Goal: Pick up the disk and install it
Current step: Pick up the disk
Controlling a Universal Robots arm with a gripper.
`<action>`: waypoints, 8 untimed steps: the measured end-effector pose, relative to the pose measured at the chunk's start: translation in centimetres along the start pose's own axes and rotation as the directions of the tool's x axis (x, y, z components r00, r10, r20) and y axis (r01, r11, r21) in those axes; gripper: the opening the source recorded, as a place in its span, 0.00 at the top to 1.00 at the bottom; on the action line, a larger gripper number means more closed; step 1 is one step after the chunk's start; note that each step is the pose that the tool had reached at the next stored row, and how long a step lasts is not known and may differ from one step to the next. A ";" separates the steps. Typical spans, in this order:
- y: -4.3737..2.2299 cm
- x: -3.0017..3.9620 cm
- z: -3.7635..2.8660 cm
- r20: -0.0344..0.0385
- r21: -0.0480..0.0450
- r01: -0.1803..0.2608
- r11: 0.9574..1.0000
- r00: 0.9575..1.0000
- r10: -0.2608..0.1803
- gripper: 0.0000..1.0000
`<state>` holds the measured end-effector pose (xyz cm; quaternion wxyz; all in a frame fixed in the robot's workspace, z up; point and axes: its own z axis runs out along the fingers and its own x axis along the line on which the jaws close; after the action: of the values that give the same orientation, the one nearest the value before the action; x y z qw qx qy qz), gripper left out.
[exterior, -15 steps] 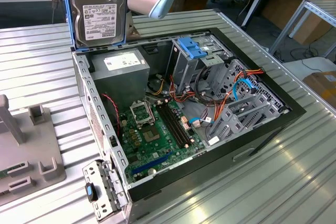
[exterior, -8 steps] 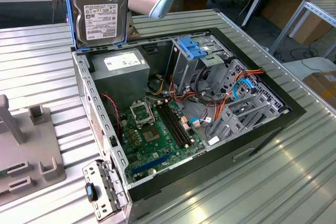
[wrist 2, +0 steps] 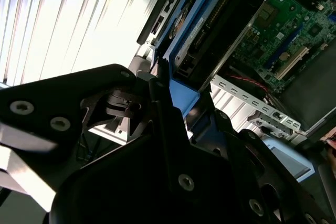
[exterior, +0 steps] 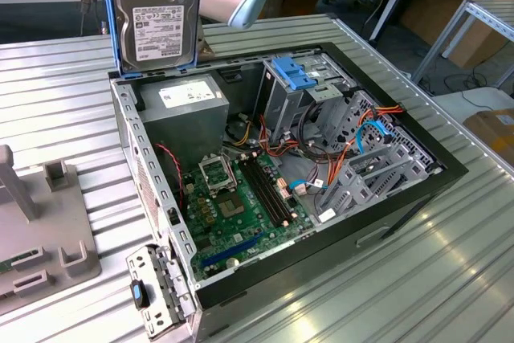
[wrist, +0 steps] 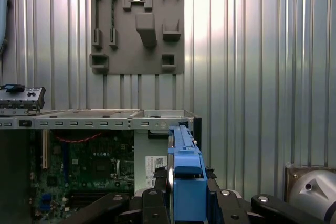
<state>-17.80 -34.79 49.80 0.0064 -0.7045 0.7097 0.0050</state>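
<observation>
I see the disk [exterior: 157, 18] hanging upright in the air over the far corner of the open computer case [exterior: 450, 170], on the exterior view's left. Its labelled grey face is turned towards that camera and its blue carrier frames it. It sits just above the grey power supply box [exterior: 189, 106] and clear of the case rim. In the first wrist view the claw [wrist: 186, 182] is clenched on the disk [wrist: 186, 150], with a black finger [wrist: 160, 184] pressed to each side of the blue carrier. The green motherboard [exterior: 233, 198] lies bare on the case floor. A blue clip [exterior: 295, 74] tops a grey metal cage at the far side of the case. The case stands on the ribbed metal bench [exterior: 56, 70]. A grey fixture plate [exterior: 40, 230] lies well apart from it, at the exterior view's left.
</observation>
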 end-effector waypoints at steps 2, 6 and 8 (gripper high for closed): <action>-0.27 0.00 0.00 0.000 0.000 0.000 1.000 1.000 0.000 0.63; -1.01 -0.04 0.00 0.000 0.000 0.000 1.000 1.000 0.000 0.63; -1.38 -0.07 0.00 0.000 0.000 0.000 1.000 1.000 0.000 0.63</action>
<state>-16.42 -34.73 49.80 0.0064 -0.7045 0.7097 0.0050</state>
